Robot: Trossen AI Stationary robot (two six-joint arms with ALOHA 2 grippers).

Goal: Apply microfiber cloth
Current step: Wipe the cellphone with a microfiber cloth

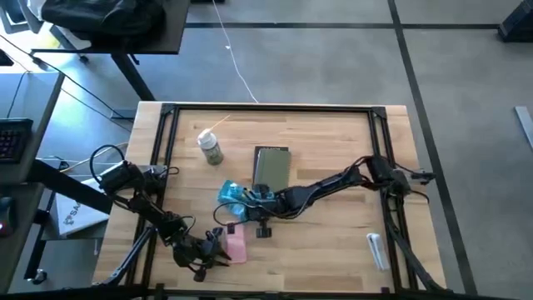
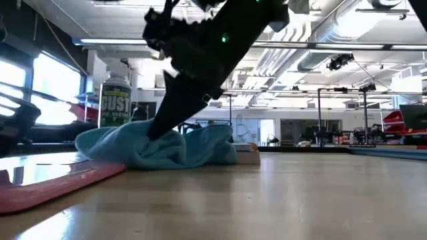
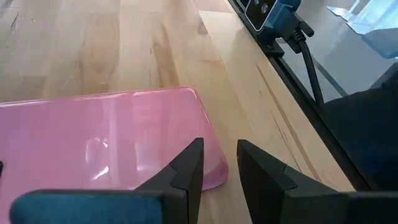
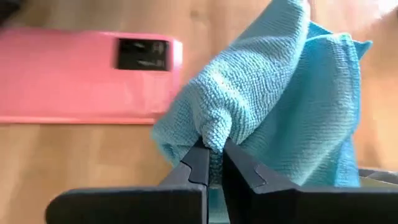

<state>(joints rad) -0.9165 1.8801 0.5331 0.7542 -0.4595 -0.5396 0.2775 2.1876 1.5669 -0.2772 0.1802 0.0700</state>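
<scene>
Cloth: the cloth [image 1: 232,200] lies bunched on the surface [image 1: 333,242], between the tablet [image 1: 271,167] and the phone [image 1: 236,246], near both.
Right hand: our right hand [image 4: 212,163] is clamped on a fold of the cloth, pinching a ridge so, we judge, it can drag or lift it for wiping.
Left hand: our left hand [image 3: 219,163] rests at the phone's corner, fingers slightly apart and holding nothing; perhaps steadying it.
Bottle: the bottle [image 1: 210,147] stands behind, well clear.
</scene>
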